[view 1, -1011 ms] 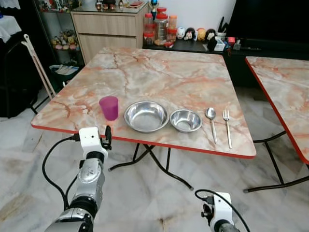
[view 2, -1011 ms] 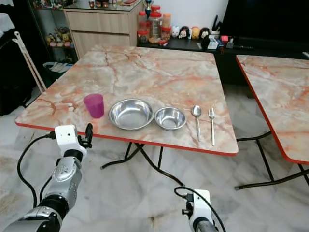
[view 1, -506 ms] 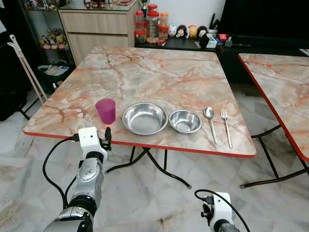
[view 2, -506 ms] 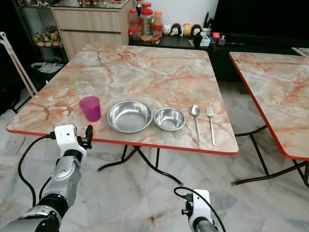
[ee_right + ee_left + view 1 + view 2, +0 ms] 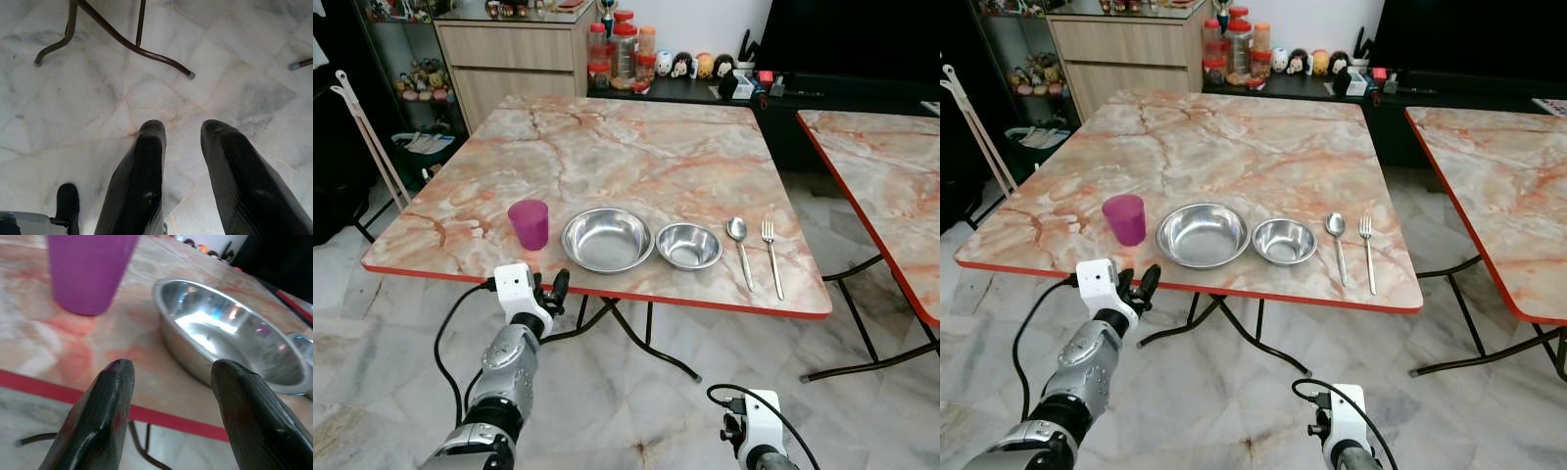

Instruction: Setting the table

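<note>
Table (image 5: 636, 147): square, marble-patterned top in pink and cream, red edge, thin dark metal legs. A second table (image 5: 886, 166) of the same make stands to the right, apart. Behind: wooden drawer cabinet (image 5: 514, 54), jars (image 5: 617, 49), small figurines (image 5: 695, 65). Floor (image 5: 626, 392): pale veined marble tiles.

Along the near edge, in a row left to right:
- cup (image 5: 530, 223), purple plastic, upright;
- large bowl (image 5: 607, 240), polished steel, round, just beside the
- small bowl (image 5: 689, 245), same steel;
- spoon (image 5: 740, 251) and fork (image 5: 771, 257), steel, side by side, apart, long axes running front to back, heads away from the robot.

Left gripper (image 5: 551, 292): raised level with the table's near edge, between cup and large bowl, fingers (image 5: 102, 416) parted wide, nothing held.

Right gripper (image 5: 183, 147): low, aimed at the floor, fingers apart, empty.
</note>
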`<state>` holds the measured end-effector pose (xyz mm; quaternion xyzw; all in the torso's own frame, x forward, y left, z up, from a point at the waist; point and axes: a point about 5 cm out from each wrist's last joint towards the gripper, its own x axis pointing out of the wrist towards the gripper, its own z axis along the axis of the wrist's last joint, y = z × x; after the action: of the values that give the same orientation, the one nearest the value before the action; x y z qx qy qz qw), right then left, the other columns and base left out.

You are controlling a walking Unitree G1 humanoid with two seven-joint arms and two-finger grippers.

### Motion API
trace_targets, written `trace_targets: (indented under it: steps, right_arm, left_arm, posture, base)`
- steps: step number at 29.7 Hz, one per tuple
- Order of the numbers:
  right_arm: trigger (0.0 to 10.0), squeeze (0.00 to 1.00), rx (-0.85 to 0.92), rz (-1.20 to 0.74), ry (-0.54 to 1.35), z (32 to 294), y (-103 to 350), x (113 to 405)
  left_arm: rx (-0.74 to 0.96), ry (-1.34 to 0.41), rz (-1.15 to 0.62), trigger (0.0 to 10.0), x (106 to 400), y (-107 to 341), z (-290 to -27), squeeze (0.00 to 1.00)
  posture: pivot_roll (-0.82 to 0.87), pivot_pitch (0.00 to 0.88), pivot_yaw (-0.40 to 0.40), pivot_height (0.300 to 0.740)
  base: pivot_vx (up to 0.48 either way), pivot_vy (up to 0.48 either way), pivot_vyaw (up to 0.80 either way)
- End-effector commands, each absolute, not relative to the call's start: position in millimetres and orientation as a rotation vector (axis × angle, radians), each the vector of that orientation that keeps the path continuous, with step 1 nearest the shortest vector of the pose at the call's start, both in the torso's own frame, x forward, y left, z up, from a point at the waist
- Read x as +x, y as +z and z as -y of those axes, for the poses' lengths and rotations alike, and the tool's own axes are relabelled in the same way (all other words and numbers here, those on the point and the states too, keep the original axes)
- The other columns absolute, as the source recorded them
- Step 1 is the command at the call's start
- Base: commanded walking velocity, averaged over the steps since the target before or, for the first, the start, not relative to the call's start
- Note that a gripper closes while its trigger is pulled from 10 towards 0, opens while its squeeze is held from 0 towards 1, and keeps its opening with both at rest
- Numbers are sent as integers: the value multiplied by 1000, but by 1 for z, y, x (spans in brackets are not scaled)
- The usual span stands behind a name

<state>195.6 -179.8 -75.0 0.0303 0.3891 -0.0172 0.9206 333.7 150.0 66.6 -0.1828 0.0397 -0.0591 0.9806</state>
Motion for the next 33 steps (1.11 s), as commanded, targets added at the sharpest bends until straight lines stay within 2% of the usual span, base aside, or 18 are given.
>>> trace_targets:
  steps: [1,10,24,33]
  right_arm:
    - [10000,0,58,-804,-34,180,-75,196]
    - [10000,0,62,-805,-39,180,-76,195]
    - [10000,0,63,-809,-42,179,-77,192]
    - [10000,0,64,-813,-45,178,-78,189]
  left_arm:
    - [-416,-159,-83,10000,341,75,-137,0]
    - [-451,-178,-115,10000,345,77,-123,0]
    - [-465,-103,-143,10000,355,85,-124,0]
    - [-391,-107,-170,10000,362,93,-111,0]
  posture:
    - [28,0,-51,740]
    - [18,0,-44,740]
    - [12,0,-38,740]
    - [3,0,-29,740]
  base:
    - [0,0,0]
    - [0,0,0]
    - [0,0,0]
    - [0,0,0]
